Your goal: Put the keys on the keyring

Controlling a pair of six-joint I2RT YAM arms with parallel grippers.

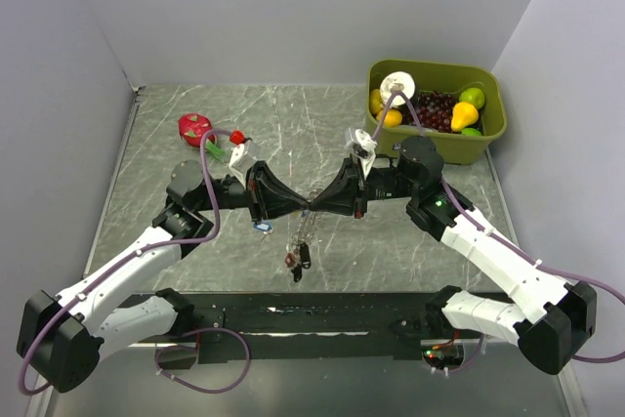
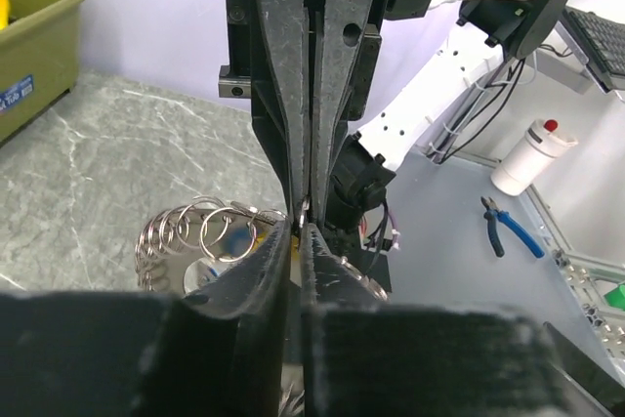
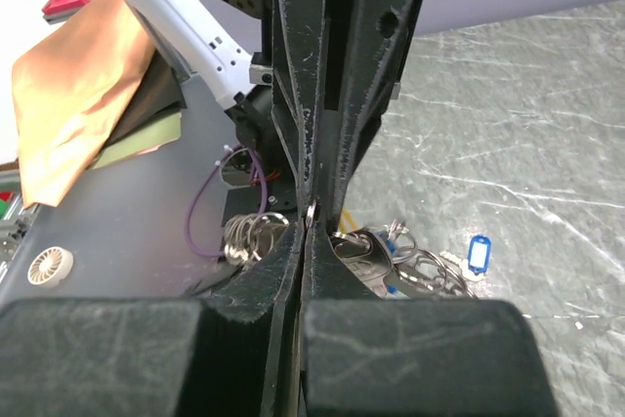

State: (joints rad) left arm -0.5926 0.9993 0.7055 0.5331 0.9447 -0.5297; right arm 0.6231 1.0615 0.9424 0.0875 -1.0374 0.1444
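My left gripper (image 1: pixel 302 207) and right gripper (image 1: pixel 318 207) meet tip to tip over the middle of the table. Both are shut on the thin metal keyring (image 3: pixel 312 212), which shows edge-on between the right fingers and at the left gripper's tips (image 2: pixel 305 209). A bunch of linked rings (image 2: pixel 195 231) and a black fob (image 3: pixel 366 256) hang below it (image 1: pixel 298 256). One key with a blue tag (image 1: pixel 262 227) lies loose on the table just under my left gripper; it also shows in the right wrist view (image 3: pixel 477 253).
A green bin (image 1: pixel 491 124) of fruit stands at the back right, close behind my right arm. A pink dragon fruit (image 1: pixel 195 127) and a small red piece (image 1: pixel 237 137) lie at the back left. Grey walls close in three sides.
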